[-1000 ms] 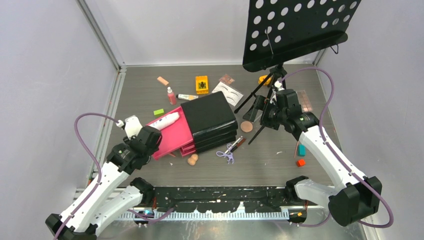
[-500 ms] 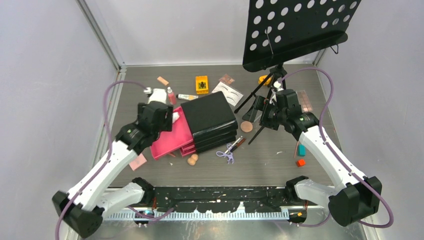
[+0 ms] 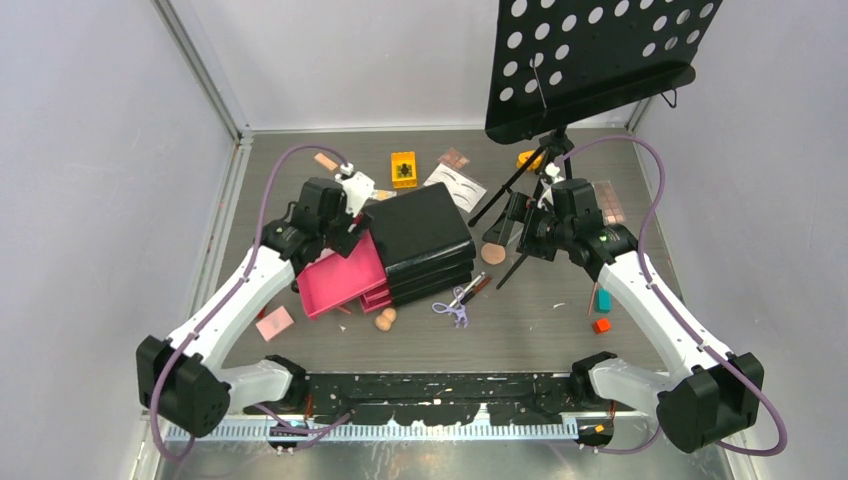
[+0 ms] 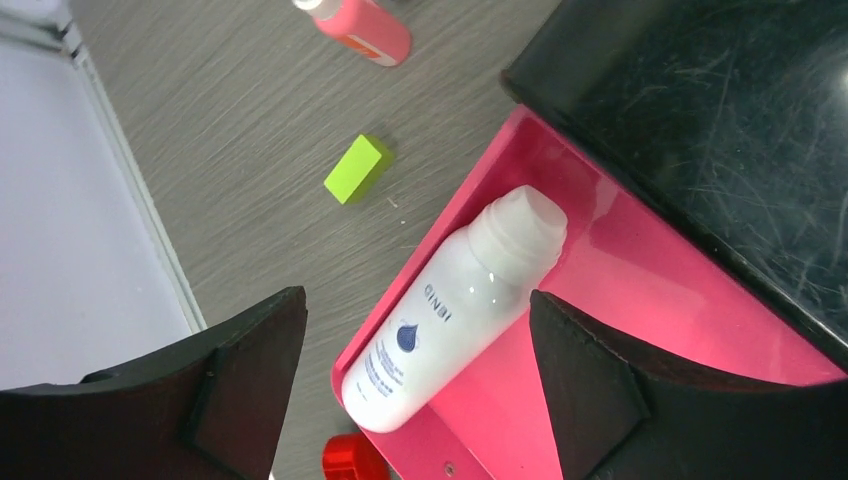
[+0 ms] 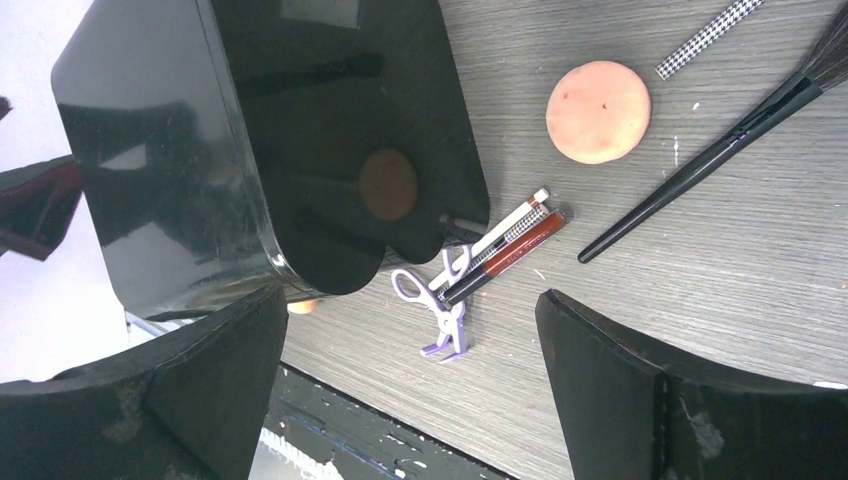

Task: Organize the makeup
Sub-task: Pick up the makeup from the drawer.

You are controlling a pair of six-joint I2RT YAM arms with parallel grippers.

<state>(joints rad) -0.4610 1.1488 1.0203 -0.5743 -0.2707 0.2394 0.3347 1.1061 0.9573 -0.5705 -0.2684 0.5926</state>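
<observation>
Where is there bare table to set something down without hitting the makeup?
Widest bare strip: the near table, between the lilac scissors and the orange block. The pink drawer is bare beside the white bottle. Crowded: behind the black chest and under the music stand.

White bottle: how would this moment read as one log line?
left gripper: open over white bottle | white bottle: lying in pink drawer | right gripper: open, empty

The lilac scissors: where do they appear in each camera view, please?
Top external: lilac scissors lie at the centre, just below the black chest.
Left wrist: not in it.
Right wrist: lower middle, below the chest's rounded corner.
Shared landmark: the black chest.
</observation>
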